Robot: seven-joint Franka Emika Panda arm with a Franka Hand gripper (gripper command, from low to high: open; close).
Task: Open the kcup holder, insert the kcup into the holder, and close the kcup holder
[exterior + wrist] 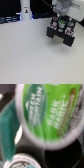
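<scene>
The kcup holder (pixel 61 34), a black boxy unit, sits at the exterior view's right. My gripper (pixel 60 22) hangs right above it, shut on the kcup (pixel 60 23), whose green top shows between the fingers. In the wrist view the kcup (pixel 47 111) fills most of the picture, tilted and blurred, with its green printed lid facing the camera. Under it lies a dark round slot (pixel 61 157) of the holder. A teal gripper finger shows blurred at the left edge, beside the pod.
A tall white cylinder with a blue light (pixel 25 11) stands at the back, toward the exterior view's left. Another pod (pixel 20 162) sits in a slot beside the dark one. The white table (pixel 30 57) spreads in front of the holder.
</scene>
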